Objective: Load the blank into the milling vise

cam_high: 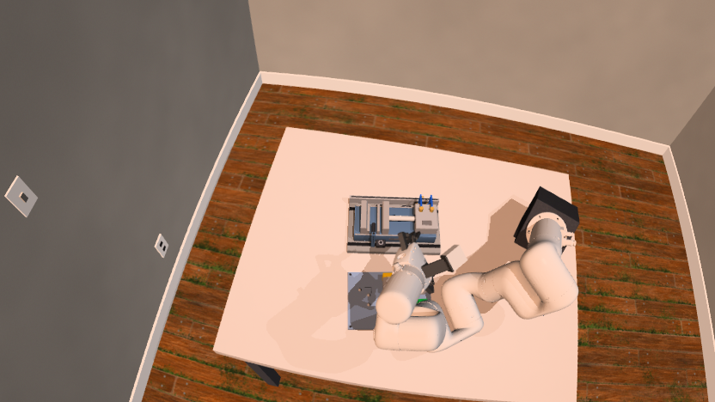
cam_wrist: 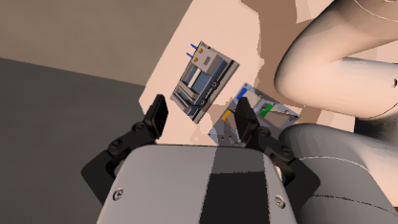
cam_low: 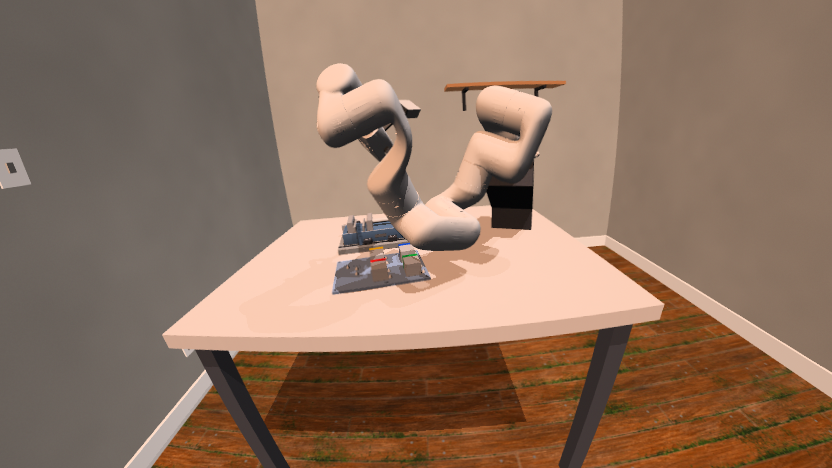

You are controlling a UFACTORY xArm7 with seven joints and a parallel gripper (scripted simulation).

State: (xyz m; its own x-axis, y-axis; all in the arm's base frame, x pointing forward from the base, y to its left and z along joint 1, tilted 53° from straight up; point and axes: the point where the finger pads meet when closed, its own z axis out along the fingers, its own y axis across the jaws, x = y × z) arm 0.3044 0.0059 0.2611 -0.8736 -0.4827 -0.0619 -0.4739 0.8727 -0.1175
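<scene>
The blank with the green end [cam_high: 421, 301] [cam_low: 412, 266] [cam_wrist: 266, 110] stands on the infeed plate [cam_high: 355, 312] [cam_low: 347, 283], partly covered by the arm in the top view. The vise [cam_high: 402, 227] [cam_wrist: 210, 78] lies behind the plate. Its fixed jaw [cam_high: 364, 216] is at the left, the moving jaw [cam_high: 385, 216] beside it. The dark work stop [cam_high: 373, 230] shows at their end nearest the plate. No blank shows between the jaws. My gripper [cam_wrist: 201, 104] is open and empty, high above the table, tilted, with vise and plate far beyond its fingers.
The blanks with yellow [cam_high: 387, 275] [cam_low: 377, 254] [cam_wrist: 226, 115], red [cam_low: 379, 270] and blue [cam_low: 405, 250] [cam_wrist: 242, 93] ends stand on the infeed plate. The hose block [cam_high: 426, 219] is at the vise's right. The folded arm [cam_high: 410, 335] [cam_low: 442, 231] hangs over the plate's right part.
</scene>
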